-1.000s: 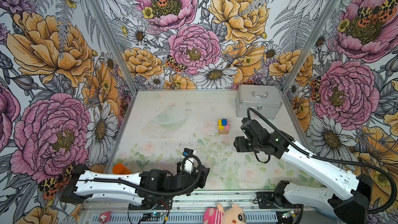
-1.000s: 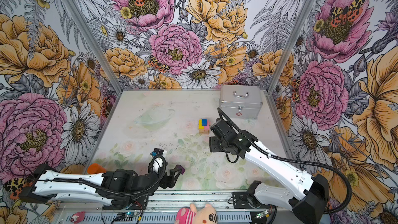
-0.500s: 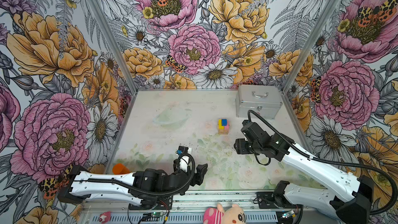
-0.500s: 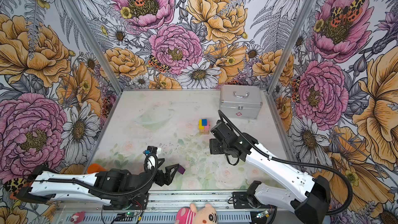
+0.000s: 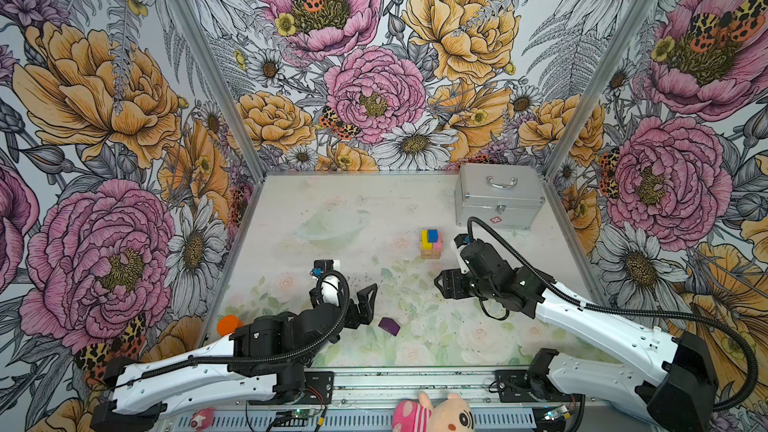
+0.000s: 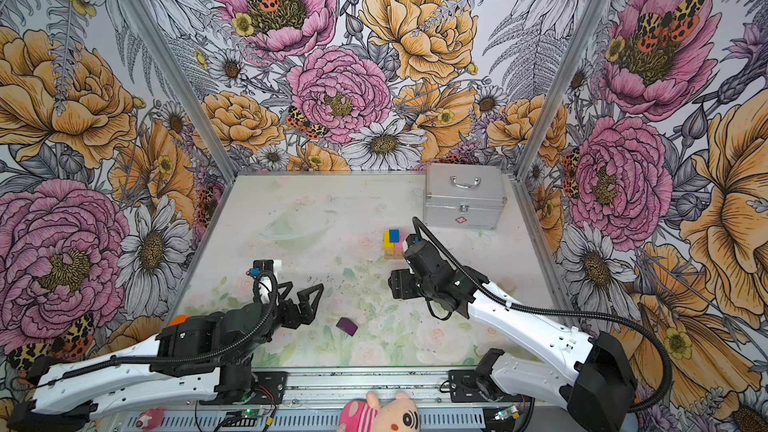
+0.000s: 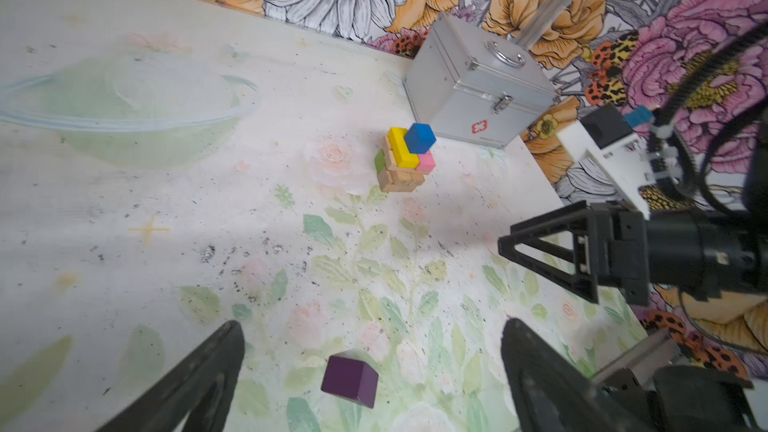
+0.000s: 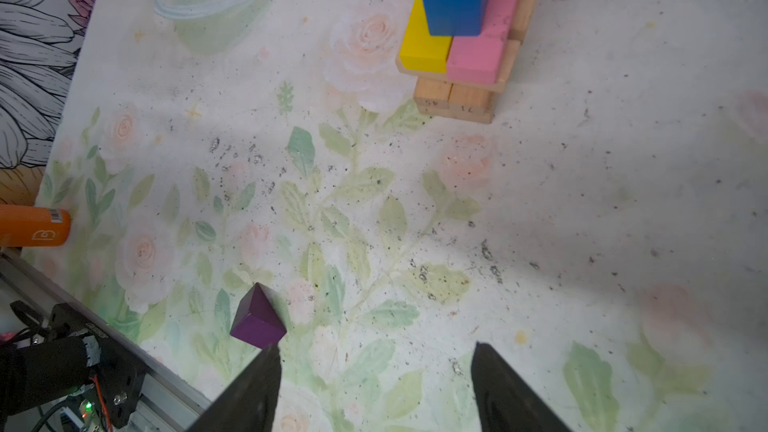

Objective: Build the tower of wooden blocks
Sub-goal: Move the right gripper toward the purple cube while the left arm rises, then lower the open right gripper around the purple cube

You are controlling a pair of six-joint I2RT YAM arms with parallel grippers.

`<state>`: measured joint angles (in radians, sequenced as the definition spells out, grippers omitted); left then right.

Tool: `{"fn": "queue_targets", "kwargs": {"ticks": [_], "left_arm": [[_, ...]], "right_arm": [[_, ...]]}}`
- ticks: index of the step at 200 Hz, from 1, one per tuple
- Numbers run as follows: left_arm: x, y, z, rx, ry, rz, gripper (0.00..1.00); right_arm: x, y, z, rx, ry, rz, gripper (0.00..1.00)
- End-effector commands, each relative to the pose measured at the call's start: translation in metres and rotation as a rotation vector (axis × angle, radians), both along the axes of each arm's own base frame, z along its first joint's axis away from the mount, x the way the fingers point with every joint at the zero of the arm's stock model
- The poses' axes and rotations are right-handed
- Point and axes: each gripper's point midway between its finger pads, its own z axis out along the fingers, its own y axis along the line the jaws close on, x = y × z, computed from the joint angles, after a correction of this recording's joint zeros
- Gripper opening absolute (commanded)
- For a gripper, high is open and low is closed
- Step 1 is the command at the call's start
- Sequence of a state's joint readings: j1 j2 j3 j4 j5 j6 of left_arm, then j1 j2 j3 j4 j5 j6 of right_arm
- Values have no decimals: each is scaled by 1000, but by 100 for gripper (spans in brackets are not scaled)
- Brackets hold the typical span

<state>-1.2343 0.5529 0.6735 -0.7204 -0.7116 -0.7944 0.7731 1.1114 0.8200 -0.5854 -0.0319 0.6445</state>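
plainly, the purple block (image 7: 350, 382) lies loose on the worktop (image 7: 124, 222) just beside the left pincer (image 7: 372, 326), which gapes open and empty. the right pincer (image 8: 374, 347), also open and empty, hangs nearer the tower (image 7: 405, 160).

Tower (image 5: 431, 243) stands on the table (image 5: 291, 201), right of centre, just in front and left of the case (image 5: 498, 197) in the back right corner. Bowl (image 5: 332, 224) lies left of the tower. Loose block (image 5: 389, 326) lies near the front, well apart from the tower. Bottle (image 5: 227, 324) lies at the front left edge.
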Motion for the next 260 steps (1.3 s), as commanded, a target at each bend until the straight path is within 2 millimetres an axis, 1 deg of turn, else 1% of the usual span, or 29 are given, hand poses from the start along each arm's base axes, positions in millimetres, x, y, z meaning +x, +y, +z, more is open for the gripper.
{"fn": "queue_targets", "kwargs": {"ticks": [1,24,56,59,66,113,131,149,160,184,193,195,199,231,260], "left_arm": [[5,6,9,-3,17,-18,98],[11,9,13,2,30,-21,98],[18,10,21,37,19,-25,98],[19,9,21,43,19,-26,98],[20,8,22,52,19,-32,98],[36,7,27,88,50,-51,99],[42,9,29,89,60,-43,99],[47,12,33,91,60,-36,99],[48,14,36,87,55,-34,99],[51,20,41,75,49,-21,99],[53,24,42,74,45,-7,99],[51,21,42,64,50,-27,99],[51,21,43,59,51,-29,99],[50,27,47,44,41,-15,99],[48,32,47,45,39,-2,99]], "right_arm": [[4,18,3,53,-28,55,75],[4,24,-10,54,-4,67,75],[3,32,-18,74,16,80,75],[-3,38,-18,73,19,104,75],[-6,41,-19,72,18,118,75],[-16,57,-29,68,17,168,75],[-20,64,-30,66,8,198,74],[-23,69,-34,52,2,222,71],[-25,72,-36,44,-3,236,68],[-29,78,-40,21,-7,261,64],[-30,80,-41,14,-7,270,64],[-30,81,-41,14,-9,271,64],[-31,83,-41,12,-9,277,64],[-36,96,-41,-4,-22,324,64],[-41,104,-47,-33,-24,353,64]]}}
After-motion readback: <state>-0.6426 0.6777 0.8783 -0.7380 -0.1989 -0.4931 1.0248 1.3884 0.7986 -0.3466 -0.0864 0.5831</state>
